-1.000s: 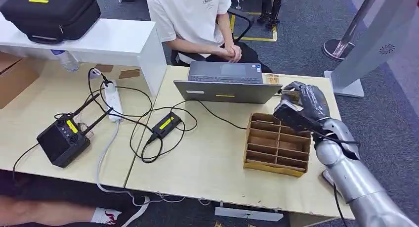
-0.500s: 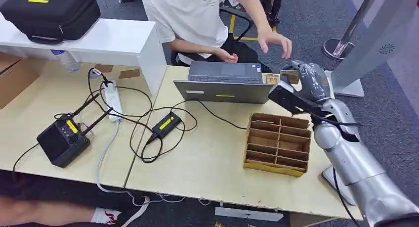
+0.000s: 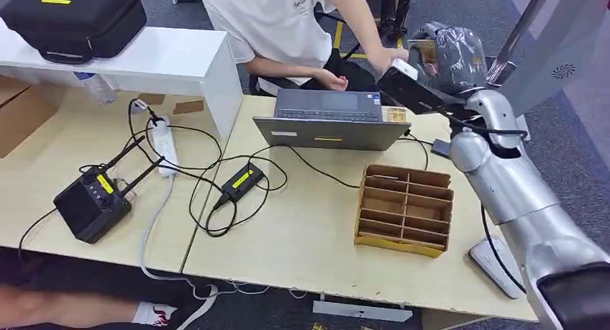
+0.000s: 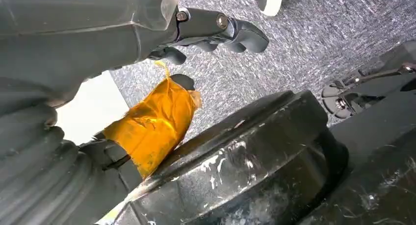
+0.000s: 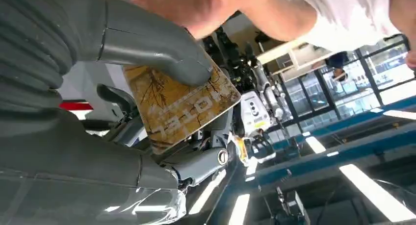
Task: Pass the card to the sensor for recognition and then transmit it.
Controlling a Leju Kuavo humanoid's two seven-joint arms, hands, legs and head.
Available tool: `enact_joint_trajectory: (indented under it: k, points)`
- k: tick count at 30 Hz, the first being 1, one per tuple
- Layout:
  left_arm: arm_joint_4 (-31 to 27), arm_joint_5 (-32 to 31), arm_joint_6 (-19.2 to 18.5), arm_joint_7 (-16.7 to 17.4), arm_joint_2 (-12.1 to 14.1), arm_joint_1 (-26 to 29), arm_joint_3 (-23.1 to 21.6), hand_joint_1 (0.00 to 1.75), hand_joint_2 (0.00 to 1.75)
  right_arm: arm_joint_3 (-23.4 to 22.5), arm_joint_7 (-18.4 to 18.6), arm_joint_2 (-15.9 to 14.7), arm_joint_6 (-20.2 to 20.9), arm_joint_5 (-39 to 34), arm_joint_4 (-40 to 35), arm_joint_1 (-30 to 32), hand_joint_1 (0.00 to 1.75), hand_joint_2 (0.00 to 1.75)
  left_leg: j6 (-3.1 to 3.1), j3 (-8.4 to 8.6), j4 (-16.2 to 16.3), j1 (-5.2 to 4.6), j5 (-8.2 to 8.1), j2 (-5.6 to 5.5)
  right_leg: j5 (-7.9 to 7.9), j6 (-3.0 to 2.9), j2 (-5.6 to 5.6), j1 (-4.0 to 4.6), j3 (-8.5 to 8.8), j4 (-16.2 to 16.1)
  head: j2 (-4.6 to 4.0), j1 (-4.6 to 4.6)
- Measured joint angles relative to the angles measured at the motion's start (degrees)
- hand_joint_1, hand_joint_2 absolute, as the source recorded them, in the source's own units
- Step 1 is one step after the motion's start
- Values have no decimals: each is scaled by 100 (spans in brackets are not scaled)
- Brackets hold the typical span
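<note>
1 card [image 5: 179, 110], 1 laptop [image 3: 329, 119], 1 organiser [image 3: 403, 209]

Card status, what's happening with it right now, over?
Right hand raised, thumb pinning card. Person's hand at the card, handover not finished. Left hand hanging low, holding nothing. Nothing in the way.

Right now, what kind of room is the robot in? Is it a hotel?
Probably an office or robot test lab, not a hotel. There are desks with a laptop, a power strip with tangled cables, grey carpet, and a seated person.
</note>
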Motion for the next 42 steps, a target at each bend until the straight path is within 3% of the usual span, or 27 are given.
enact_joint_trajectory:
  k: [21,22,42]
  points:
    - [2,0,-61,-7,20,0,-199,0,175,363,179,474,-116,430,706,-386,175,175,0,-2,0,1,0,-2,0,-1,0,0,-1,0,0,0]
    - [2,0,-61,-7,20,0,-203,0,175,367,179,481,-122,430,722,-386,0,175,0,-2,0,1,0,-2,0,-1,0,-1,-2,0,0,0]
    - [2,2,20,-20,20,11,-240,0,175,413,111,498,-120,437,857,-386,0,175,-3,0,0,0,2,0,1,-1,3,-1,-5,-1,2,0]
